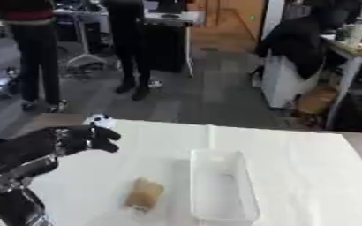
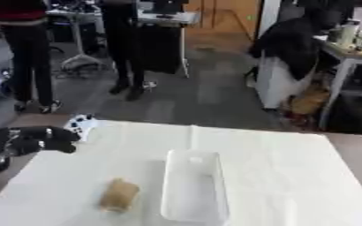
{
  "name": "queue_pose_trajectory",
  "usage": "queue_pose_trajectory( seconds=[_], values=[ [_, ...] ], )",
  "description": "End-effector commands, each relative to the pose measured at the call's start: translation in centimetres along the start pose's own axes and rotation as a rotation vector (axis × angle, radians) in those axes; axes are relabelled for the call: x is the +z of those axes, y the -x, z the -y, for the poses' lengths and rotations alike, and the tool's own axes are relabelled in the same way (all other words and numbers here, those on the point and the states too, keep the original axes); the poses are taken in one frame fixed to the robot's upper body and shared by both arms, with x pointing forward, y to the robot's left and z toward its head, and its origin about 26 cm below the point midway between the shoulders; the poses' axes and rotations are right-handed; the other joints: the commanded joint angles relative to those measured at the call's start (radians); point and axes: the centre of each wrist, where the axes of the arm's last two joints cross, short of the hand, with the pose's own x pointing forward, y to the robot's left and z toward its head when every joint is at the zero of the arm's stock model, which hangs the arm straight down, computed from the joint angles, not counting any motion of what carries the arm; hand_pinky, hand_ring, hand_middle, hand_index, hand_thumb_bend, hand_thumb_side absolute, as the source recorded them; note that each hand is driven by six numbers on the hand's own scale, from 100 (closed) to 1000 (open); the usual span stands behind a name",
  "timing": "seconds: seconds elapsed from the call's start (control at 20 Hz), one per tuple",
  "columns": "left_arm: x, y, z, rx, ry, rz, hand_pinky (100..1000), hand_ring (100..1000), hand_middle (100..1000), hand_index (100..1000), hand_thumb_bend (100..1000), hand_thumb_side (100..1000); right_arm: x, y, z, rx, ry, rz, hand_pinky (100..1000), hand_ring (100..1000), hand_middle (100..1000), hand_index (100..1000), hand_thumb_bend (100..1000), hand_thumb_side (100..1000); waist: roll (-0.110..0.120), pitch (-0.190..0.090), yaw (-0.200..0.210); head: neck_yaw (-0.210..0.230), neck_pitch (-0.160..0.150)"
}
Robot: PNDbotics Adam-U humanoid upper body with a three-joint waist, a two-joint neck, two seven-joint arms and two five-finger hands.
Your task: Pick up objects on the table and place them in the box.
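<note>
Clear plastic box (image 1: 223, 185) sits empty on the counter (image 1: 307, 176), brown roll (image 1: 144, 194) lying beside it. Left robot hand (image 1: 88, 139) is open near a small white-and-black object (image 2: 81, 124); nothing seems placed yet.

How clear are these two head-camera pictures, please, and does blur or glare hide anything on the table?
Left eye view: soft blur throughout; the clear box has faint walls against the white table, the brown object lacks detail, the left hand is a dark shape. Right eye view: equally blurred; the small white-and-dark thing is recognisable as a game controller. No strong glare; lighting is even, shadows weak.
</note>
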Motion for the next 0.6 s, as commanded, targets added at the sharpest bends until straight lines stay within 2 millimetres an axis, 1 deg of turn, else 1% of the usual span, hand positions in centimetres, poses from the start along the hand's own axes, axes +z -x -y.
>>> queue_pose_trajectory(
  seconds=[0.05,0.15,0.25,0.4,0.6],
  values=[
    [0.2,1.5,-1.4,-0.111,0.056,-0.006,817,812,838,884,1000,969,-0.8,-0.2,-0.1,-0.006,-0.023,0.023,100,100,155,418,243,906,0.008,-0.016,-0.002,0.016,0.052],
    [0.1,2.3,-1.6,-0.162,0.096,-0.016,837,811,836,896,1000,1000,-0.8,-0.2,-0.1,-0.009,-0.023,0.024,100,100,156,418,242,907,0.011,-0.016,-0.006,0.027,0.095],
    [0.1,3.2,-1.7,-0.204,0.135,-0.032,853,814,834,897,1000,1000,-0.9,-0.2,-0.2,-0.014,-0.024,0.025,100,100,155,418,241,907,0.013,-0.016,-0.012,0.036,0.125],
    [0.2,4.5,-1.7,-0.257,0.195,-0.056,876,818,834,901,997,1000,-1.1,-0.1,-0.4,-0.024,-0.025,0.029,100,100,154,418,240,908,0.017,-0.015,-0.02,0.056,0.158],
    [-0.1,5.8,-1.7,-0.303,0.256,-0.07,890,814,825,904,988,1000,-1.1,0.0,-0.7,-0.037,-0.025,0.029,100,100,155,418,237,909,0.022,-0.015,-0.029,0.074,0.185]
  ],
)
